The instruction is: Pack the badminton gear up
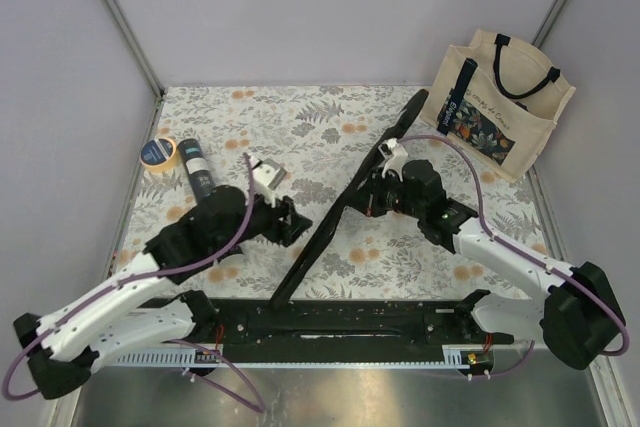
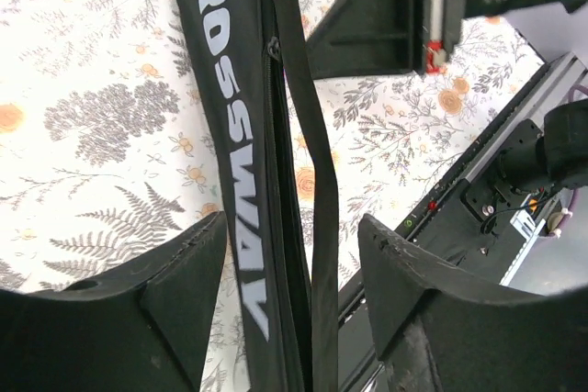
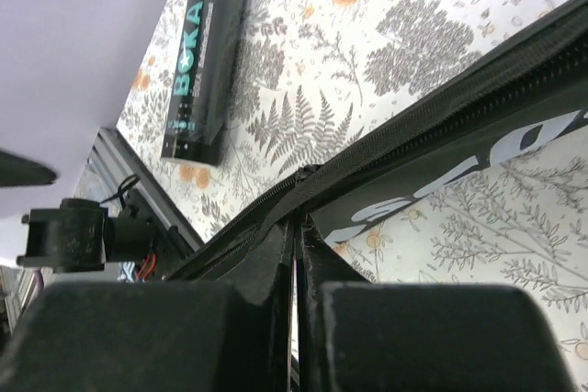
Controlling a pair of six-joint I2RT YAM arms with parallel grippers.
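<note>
Right fingers seemingly tight on bag

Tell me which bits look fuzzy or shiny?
Left wrist: the white lettering on the long black fabric bag is sharp, the left gripper fingers soft. Right wrist: the black tube with teal lettering is readable, the right gripper fingers blurry. Top view: even light, faint sheen on the grey metal strip.

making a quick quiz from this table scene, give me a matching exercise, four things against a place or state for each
1 cream fabric tote bag with dark handles
2 yellow-rimmed tape roll
3 long black racket-shaped bag marked CROSSWAY
4 left gripper

a jaws open
b far left side
c far right corner
d pinched by the shut right gripper

Pairs: 1-c, 2-b, 3-d, 4-a
</note>
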